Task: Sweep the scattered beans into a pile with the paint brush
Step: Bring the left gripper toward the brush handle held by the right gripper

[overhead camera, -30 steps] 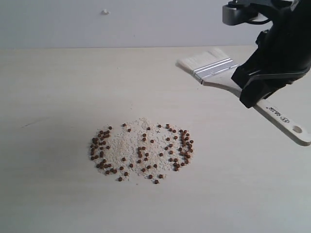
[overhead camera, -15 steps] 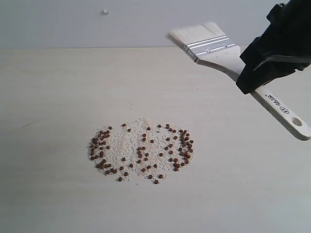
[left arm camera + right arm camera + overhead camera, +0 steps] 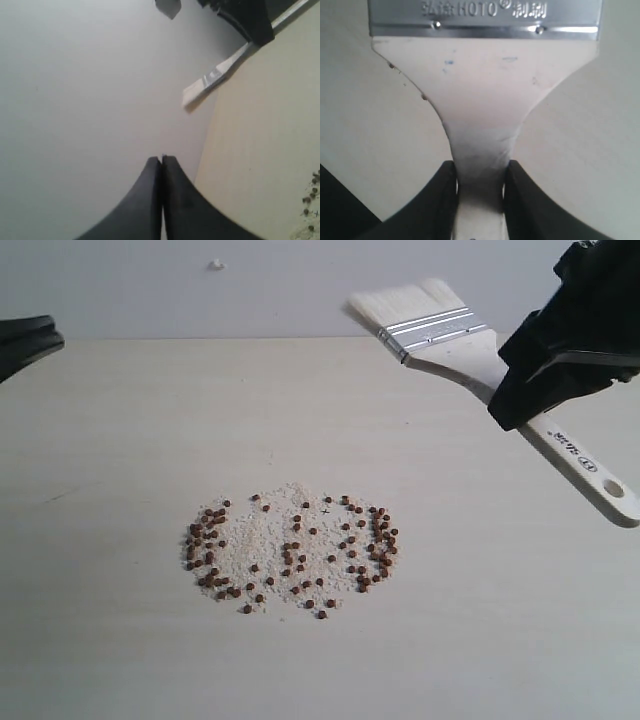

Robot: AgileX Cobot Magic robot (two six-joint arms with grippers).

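Pinch of right gripper [image 3: 480, 176] on the wooden handle of the paint brush [image 3: 440, 335] — black fingers [image 3: 445, 192] pressing both sides of the narrow neck, behind the silver ferrule [image 3: 485, 17]. Holds the brush in the air at far right of the table [image 3: 120, 440], bristles [image 3: 405, 305] showing against the grey wall [image 3: 150, 290], handle end with its hole [image 3: 613, 488] sticking out below the grip. Well apart from the beans [image 3: 290, 555], spread in a loose oval on pale crumbs [image 3: 265, 540] near middle of the table, not in a pile. At far left edge, left gripper [image 3: 161, 165] with fingertips pressed together, holding nothing — also away from the beans.
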